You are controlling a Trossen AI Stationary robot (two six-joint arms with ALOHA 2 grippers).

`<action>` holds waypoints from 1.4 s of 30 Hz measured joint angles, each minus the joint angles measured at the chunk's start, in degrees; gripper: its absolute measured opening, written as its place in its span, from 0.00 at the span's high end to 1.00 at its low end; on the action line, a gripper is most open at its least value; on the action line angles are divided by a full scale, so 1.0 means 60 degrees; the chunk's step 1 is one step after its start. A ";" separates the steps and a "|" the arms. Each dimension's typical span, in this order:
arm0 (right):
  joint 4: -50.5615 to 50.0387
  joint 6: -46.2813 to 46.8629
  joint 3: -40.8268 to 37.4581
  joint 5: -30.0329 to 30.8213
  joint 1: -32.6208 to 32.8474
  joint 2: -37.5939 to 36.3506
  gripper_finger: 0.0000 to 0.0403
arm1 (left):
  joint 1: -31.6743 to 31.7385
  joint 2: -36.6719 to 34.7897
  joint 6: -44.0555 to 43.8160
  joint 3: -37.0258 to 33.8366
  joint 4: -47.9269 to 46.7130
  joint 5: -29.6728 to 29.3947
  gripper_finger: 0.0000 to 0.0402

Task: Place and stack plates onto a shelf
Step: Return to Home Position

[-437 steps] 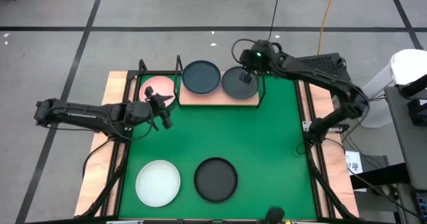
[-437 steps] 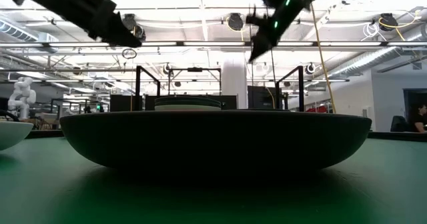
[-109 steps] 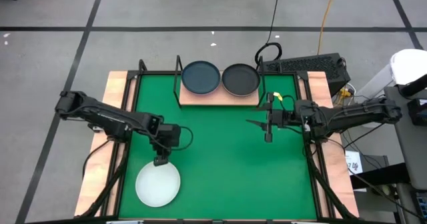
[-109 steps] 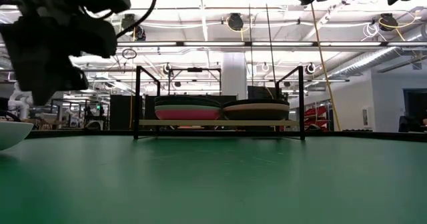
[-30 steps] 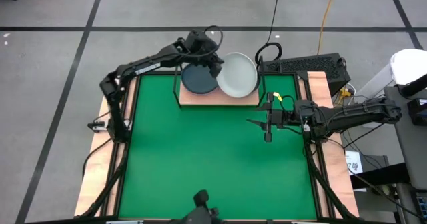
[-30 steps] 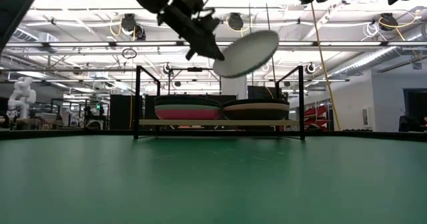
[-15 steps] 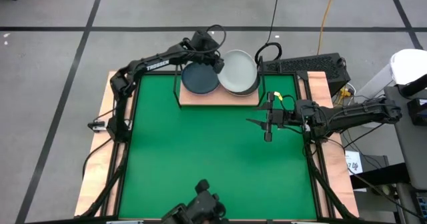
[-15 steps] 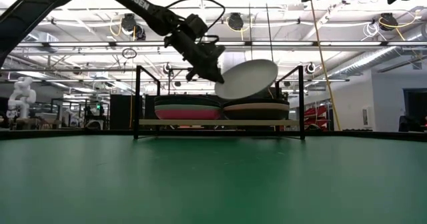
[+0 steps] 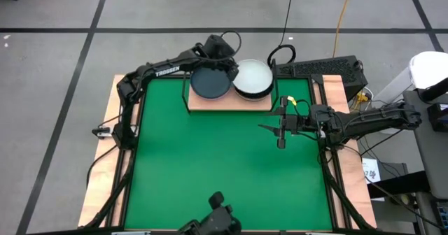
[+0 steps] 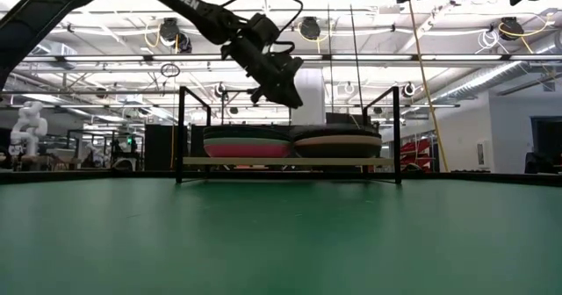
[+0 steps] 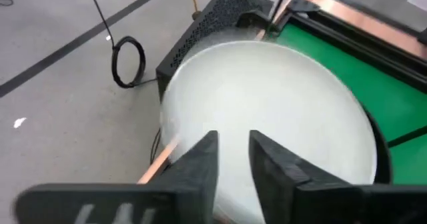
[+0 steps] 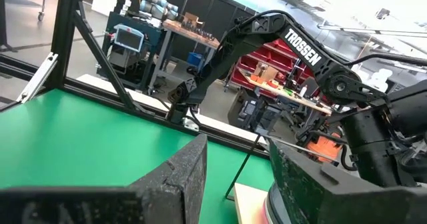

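Observation:
The shelf [image 9: 231, 103] is a wooden board with black wire uprights at the far edge of the green mat. It carries two stacks of plates. The left stack is topped by a dark blue-grey plate [image 9: 209, 84], with pink showing lower in it [image 10: 247, 148]. A white plate [image 9: 253, 77] [image 11: 267, 117] is just settling onto the right stack [image 10: 336, 142]. My left gripper [image 9: 230, 66] [image 11: 233, 136] hovers open just above that plate's left rim, clear of it in the low view [image 10: 286, 91]. My right gripper [image 9: 274, 126] [image 12: 237, 164] waits open over the mat's right side, holding nothing.
The green mat [image 9: 224, 165] lies in front of the shelf. A black box [image 9: 318, 67] and a coiled cable [image 9: 281, 53] lie beyond the table's far right corner. A dark device [image 9: 213, 221] sits at the near edge. Black frame rails run along both table sides.
My left gripper has come down over the right stack with the white plate, then opened and let go. The plate, tilted in the air a second ago, is now settling onto the right stack.

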 joint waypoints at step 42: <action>-0.1257 0.0103 0.0004 0.1176 0.0020 -0.0577 0.64 | -0.0721 -0.1380 0.1808 -0.0008 -0.0738 -0.0483 0.75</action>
